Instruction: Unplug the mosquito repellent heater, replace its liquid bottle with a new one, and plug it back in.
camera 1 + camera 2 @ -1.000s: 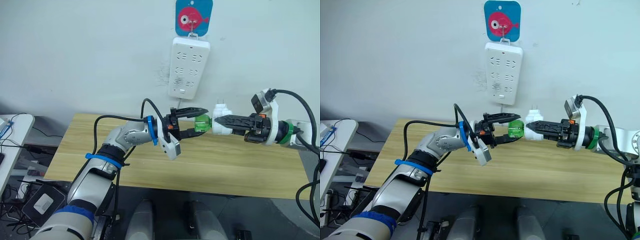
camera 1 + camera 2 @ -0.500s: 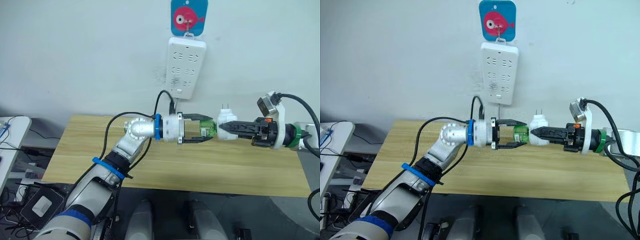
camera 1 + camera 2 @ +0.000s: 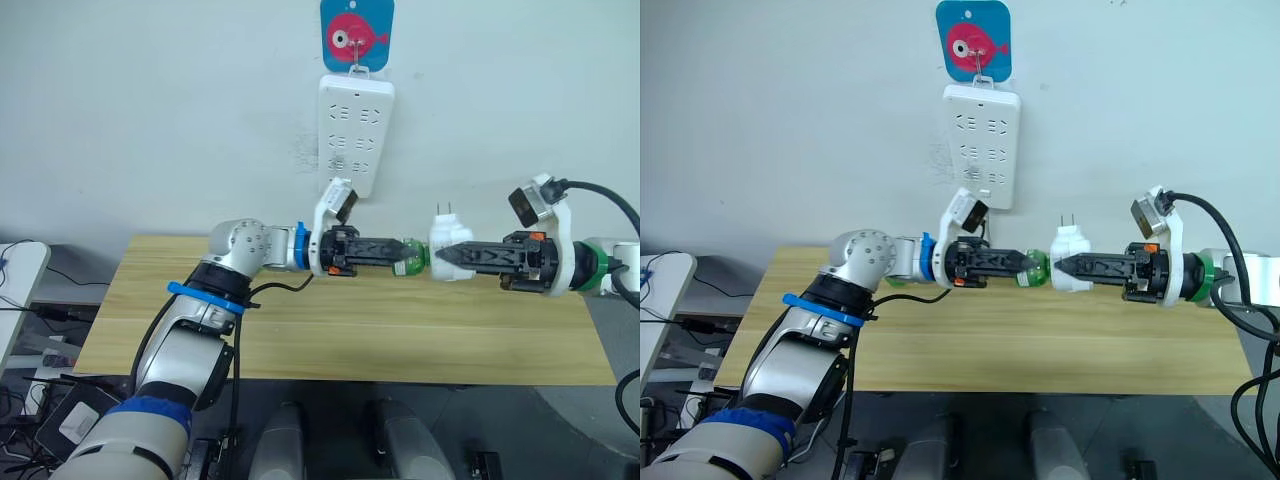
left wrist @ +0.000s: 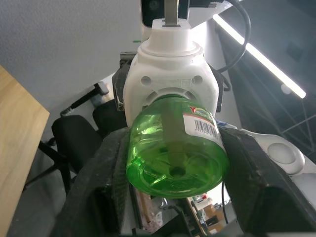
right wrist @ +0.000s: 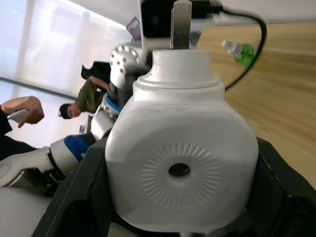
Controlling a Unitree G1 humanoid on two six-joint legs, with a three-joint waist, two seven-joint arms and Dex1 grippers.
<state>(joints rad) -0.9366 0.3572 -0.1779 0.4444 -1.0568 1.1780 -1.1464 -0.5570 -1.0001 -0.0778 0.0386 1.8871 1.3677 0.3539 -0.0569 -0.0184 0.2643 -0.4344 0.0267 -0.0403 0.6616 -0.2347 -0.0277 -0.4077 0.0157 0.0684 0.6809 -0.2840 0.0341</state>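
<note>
While the two arms met above the bench (image 3: pixel 400 345), the left fingers (image 3: pixel 385 250) pinched a green bottle (image 3: pixel 412 254) at 9 o'clock of the white heater (image 3: pixel 446 248), which the right fingers (image 3: pixel 470 254) clamped, below the wall power strip (image 3: pixel 355 130).

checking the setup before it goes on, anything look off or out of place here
Nothing looks damaged or spilled. One loose green bottle stands upright on the wooden table, apart from the work. The heater and its green bottle are held in mid-air between the right gripper and left gripper.
</note>
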